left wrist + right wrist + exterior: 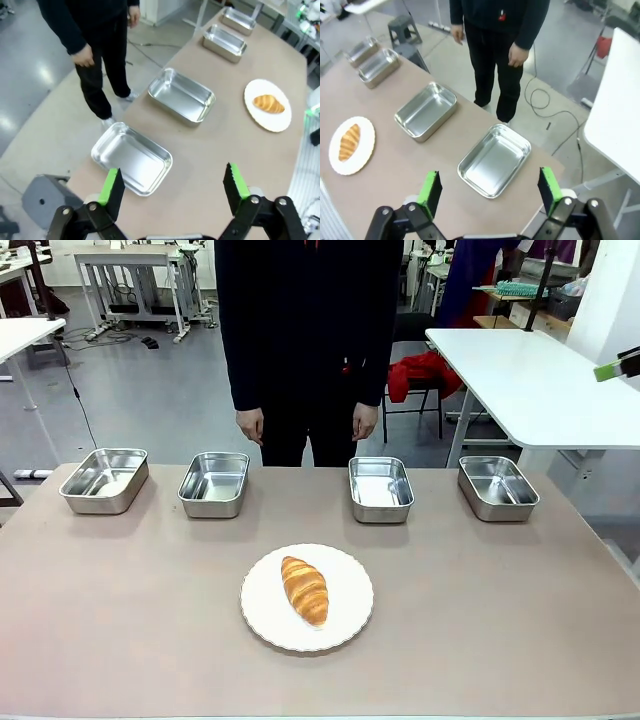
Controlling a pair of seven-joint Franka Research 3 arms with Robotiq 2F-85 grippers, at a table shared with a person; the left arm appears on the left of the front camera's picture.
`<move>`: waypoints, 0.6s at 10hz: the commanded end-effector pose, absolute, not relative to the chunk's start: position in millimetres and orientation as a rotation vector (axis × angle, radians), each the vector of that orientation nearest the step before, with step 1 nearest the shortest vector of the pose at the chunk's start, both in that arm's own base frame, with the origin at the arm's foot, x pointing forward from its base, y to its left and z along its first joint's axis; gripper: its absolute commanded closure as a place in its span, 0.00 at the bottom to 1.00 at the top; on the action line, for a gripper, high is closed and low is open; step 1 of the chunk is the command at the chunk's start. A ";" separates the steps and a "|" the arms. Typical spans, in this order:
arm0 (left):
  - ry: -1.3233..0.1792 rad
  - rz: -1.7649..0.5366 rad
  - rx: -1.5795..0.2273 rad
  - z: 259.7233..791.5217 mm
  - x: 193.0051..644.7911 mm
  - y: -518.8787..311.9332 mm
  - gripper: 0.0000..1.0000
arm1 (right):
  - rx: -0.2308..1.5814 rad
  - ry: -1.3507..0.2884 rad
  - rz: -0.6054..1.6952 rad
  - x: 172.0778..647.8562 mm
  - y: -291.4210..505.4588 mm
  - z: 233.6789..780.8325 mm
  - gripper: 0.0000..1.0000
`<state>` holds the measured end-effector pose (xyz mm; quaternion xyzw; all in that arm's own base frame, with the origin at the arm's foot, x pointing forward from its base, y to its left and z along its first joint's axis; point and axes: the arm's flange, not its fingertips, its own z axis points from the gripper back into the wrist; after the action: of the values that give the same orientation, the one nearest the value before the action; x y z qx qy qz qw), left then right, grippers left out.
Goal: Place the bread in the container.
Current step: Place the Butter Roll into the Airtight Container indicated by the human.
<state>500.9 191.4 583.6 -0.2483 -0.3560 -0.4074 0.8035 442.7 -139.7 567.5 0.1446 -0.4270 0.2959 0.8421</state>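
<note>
Your left tool and right tool are released; take the bread gently across its middle and lower it flat into a tray at the far edge of the desk.

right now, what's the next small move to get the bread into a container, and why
Probably swing the left pincer, open and up near the end tray, toward the croissant. The croissant lies untouched on the white plate, and that pincer holds nothing, so reaching for it seems to come first.
</note>
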 end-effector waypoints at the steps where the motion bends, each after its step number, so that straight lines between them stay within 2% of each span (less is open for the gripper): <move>1: -0.822 -0.889 -0.560 585.1 500.7 190.3 0.00 | 0.352 -0.948 0.649 447.4 -139.5 561.5 0.00; 6: -0.843 -0.851 -0.531 591.6 492.3 196.3 0.00 | 0.337 -0.961 0.662 443.6 -125.6 567.5 0.00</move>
<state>497.5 197.0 592.4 -0.2509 -0.3798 -0.3970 0.7970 443.4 -122.4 573.0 0.1607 -0.4415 0.3026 0.8293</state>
